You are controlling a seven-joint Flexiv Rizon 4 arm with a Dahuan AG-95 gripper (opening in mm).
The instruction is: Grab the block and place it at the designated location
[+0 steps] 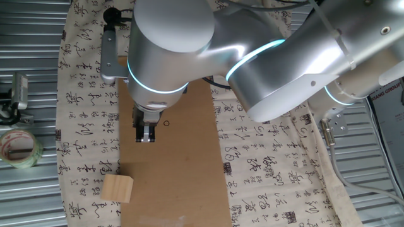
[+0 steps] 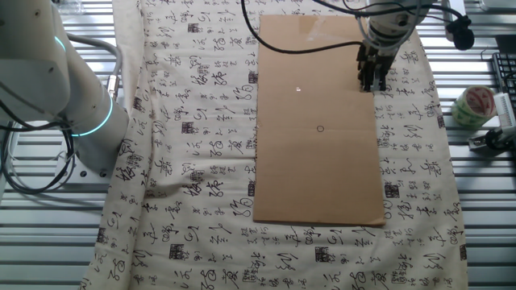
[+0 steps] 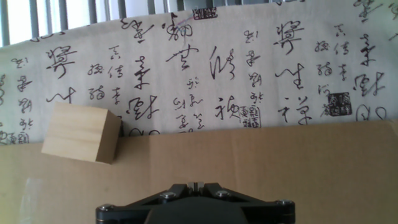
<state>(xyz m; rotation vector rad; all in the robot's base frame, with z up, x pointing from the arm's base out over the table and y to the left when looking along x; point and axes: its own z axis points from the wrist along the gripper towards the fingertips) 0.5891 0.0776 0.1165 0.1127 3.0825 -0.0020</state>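
My gripper (image 3: 196, 202): its black body fills the bottom edge of the hand view, closest to the lens; the fingertips themselves show there too.
My jaws: in one fixed view the gripper (image 1: 146, 133) hangs over the cardboard with two dark fingers pointing down and close together, nothing between them; whether they are fully clenched I cannot tell.
Block (image 3: 81, 133): a pale wooden cube at about 10 o'clock from me in the hand view, sitting on the far edge of the cardboard where it meets the cloth, untouched and apart from my fingers. In one fixed view the block (image 1: 118, 188) lies at about 7 o'clock from my gripper.
Ring mark (image 1: 166, 123): a tiny black circle drawn on the cardboard, just beside my fingers at 3 o'clock in one fixed view; well apart from the block.
Cardboard (image 2: 318, 169): a flat brown sheet lying on the cloth.
Cloth (image 2: 189, 121): cream fabric printed with black calligraphy, spread over the table.
Tape roll (image 1: 17, 147): off the cloth, on the metal slats.
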